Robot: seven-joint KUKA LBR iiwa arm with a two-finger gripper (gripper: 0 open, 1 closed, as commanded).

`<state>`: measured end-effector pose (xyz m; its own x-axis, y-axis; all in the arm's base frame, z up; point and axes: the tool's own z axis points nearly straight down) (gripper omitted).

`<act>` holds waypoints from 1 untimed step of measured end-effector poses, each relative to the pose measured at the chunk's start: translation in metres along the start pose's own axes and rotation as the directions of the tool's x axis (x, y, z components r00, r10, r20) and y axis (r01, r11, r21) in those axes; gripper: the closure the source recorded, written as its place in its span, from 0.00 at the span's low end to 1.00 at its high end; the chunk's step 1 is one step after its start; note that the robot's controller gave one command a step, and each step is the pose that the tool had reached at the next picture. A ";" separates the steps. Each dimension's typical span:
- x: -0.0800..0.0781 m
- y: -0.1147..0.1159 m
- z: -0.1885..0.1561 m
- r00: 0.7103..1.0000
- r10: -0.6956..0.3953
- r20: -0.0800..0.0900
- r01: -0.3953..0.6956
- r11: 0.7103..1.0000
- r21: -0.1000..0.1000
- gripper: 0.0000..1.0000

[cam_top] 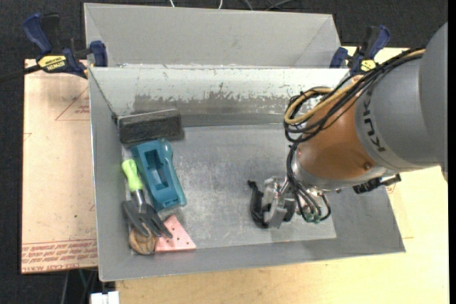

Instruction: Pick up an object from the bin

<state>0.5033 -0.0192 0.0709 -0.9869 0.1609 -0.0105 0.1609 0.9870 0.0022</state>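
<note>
Camera view, single frame.

Gripper is low inside the bin, at about 4 o'clock from the bin's centre, over bare grey floor. The arm enters from 3 o'clock. Its orange cover and looped cables sit just above the gripper.

Gripper state: cannot tell whether it is open or closed, nor whether it has hold of anything. The dark tip is seen from above against the floor and its outline is unclear.

Things to pick all lie along the left wall, well apart from the gripper:
- dark grey block at 10 o'clock, lying against the back corner.
- teal tape dispenser at 9 o'clock, nearest to the gripper.
- green-handled tool touching the dispenser's left side.
- small heap at 8 o'clock: grey pronged head of the green-handled tool, pink triangle, brown round piece, overlapping one another.
</note>
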 end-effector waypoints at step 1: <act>0.000 0.000 0.000 1.000 0.000 0.000 0.000 1.000 0.000 1.00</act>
<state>0.5034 -0.0192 0.0710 -0.9869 0.1608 -0.0105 0.1608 0.9870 0.0021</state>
